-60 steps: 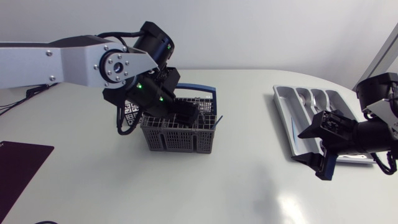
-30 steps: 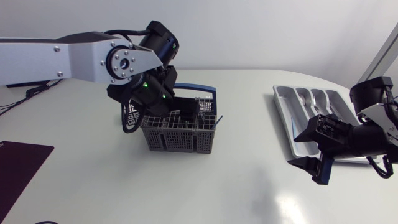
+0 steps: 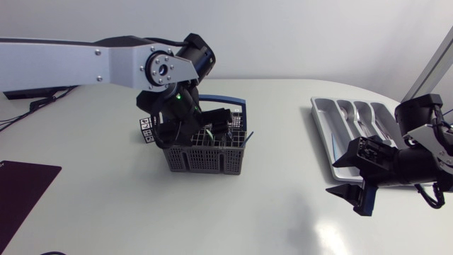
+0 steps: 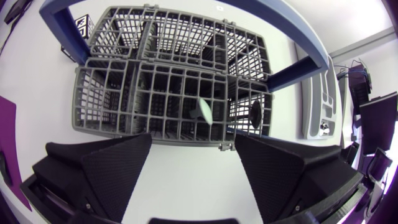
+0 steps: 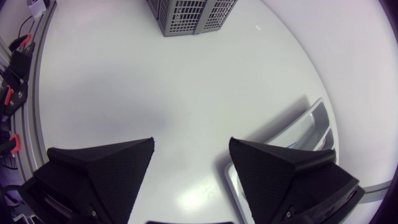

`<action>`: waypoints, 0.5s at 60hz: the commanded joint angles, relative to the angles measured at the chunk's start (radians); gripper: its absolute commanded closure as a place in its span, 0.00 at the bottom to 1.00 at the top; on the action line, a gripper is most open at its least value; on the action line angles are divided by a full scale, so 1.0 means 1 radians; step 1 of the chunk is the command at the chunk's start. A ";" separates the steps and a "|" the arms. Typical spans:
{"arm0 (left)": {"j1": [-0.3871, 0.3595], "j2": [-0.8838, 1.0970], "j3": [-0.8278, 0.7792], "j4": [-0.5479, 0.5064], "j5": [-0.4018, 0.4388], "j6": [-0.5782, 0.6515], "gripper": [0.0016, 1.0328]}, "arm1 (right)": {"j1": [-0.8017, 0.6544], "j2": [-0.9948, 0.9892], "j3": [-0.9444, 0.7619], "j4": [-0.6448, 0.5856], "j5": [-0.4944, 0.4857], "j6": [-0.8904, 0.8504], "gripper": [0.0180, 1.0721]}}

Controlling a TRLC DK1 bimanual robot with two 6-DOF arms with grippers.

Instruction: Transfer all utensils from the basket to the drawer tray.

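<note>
Grey wire cutlery basket (image 3: 205, 160) with blue handle: on the table, a spoon (image 4: 204, 111) in one compartment. Left gripper (image 4: 193, 142): directly above the basket, fingers spread, holding nothing. Drawer tray (image 3: 320, 117): well apart from the basket, on the right arm's side, spoons (image 3: 357, 113) inside. Right gripper (image 5: 191, 144): far from the basket, beside the tray, released and empty.

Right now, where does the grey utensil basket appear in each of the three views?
Head view: basket left of centre, under the left arm.
Left wrist view: just ahead of the left hand.
Right wrist view: far ahead of the right hand.
Shared landmark: the drawer tray.
</note>
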 commanded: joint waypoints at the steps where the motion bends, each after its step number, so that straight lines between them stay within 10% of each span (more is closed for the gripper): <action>1: 0.002 0.049 0.080 -0.050 0.003 -0.069 0.12 | 0.008 -0.013 -0.023 0.002 0.005 0.021 0.17; 30: -0.011 0.084 0.142 -0.065 0.000 -0.158 0.43 | 0.009 -0.018 -0.042 0.007 0.005 0.020 0.17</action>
